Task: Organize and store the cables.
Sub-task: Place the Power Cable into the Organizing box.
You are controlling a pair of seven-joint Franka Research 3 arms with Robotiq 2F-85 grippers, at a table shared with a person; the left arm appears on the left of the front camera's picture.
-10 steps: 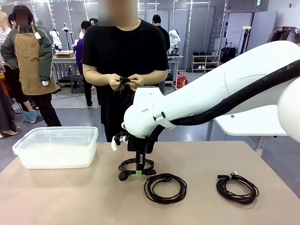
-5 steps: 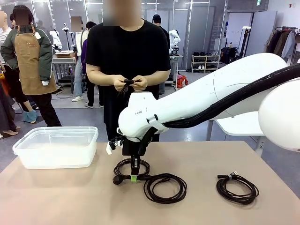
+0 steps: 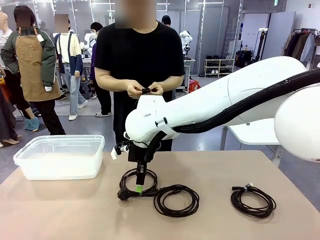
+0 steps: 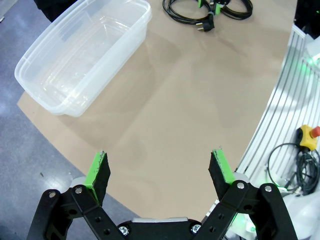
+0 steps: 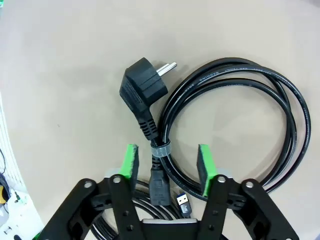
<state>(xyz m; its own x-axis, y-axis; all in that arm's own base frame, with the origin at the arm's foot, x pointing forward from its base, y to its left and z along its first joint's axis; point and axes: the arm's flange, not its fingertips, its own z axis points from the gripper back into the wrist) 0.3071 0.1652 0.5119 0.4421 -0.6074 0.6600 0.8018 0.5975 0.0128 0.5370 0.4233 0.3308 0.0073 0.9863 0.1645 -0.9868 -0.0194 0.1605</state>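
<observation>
Three coiled black cables lie on the tan table (image 3: 75,210): one with a chunky plug (image 3: 137,182), one just right of it (image 3: 176,200), and one farther right (image 3: 253,201). My right gripper (image 3: 138,189) hangs straight down over the plug coil. In the right wrist view its fingers (image 5: 131,161) stand apart on either side of the strapped bundle (image 5: 160,150), below the plug (image 5: 142,87), without pinching it. My left gripper (image 4: 160,172) is open and empty above the table's near side. The person's hands (image 3: 145,91) hold a small black cable.
A clear plastic bin (image 3: 60,167) stands at the table's left; its wall (image 4: 125,45) lies ahead of the left gripper. The two nearest coils (image 4: 207,10) touch each other. A USB plug (image 5: 182,200) of the neighbouring coil lies under the right gripper.
My right gripper has slid the plug coil a little to the left, then spread its jaws off it. The left gripper has not changed.
</observation>
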